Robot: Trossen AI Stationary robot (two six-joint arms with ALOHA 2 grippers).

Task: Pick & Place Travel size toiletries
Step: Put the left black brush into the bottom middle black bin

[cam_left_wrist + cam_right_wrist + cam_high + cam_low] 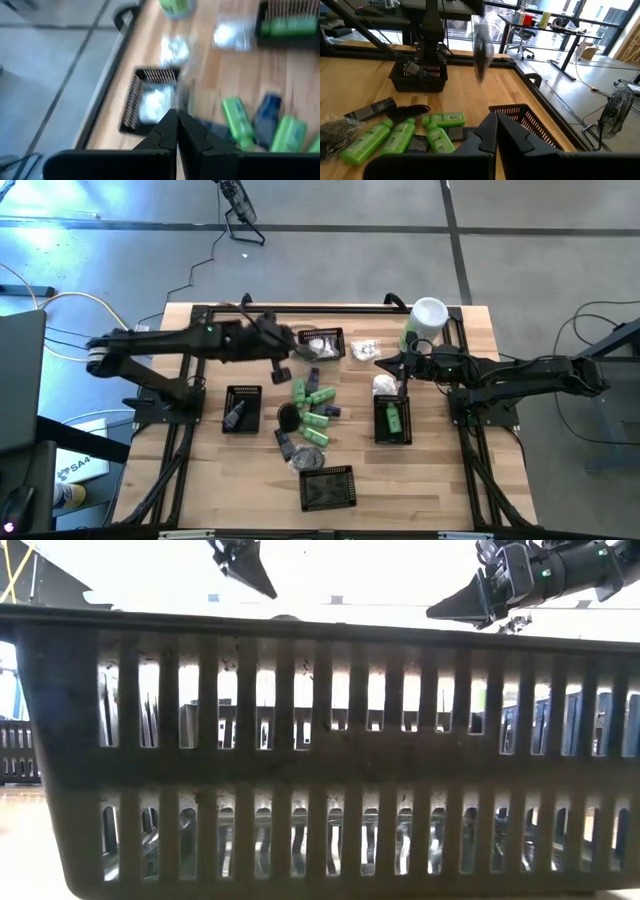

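Note:
The travel size toiletries lie mid-table: green bottles [315, 405] [395, 137], small dark tubes [300, 450], and crinkly white packets [362, 350] [175, 50]. My left gripper [284, 368] [176, 112] hangs shut above the table between the far basket and the pile, slanting down. A clear packet hangs from its fingers. It appears as a blur [481, 45] in the right wrist view. My right gripper [396, 363] [496, 116] is shut and almost level, high over the table's right part, beside a white packet [385, 385].
Four black baskets: a far one with white packets [320, 343] [152, 97], a left one with dark items [241, 408], a right one with a green bottle [392, 418] and a near one [328, 487] that fills the low view [320, 760]. A pale-green canister [425, 320] stands far right.

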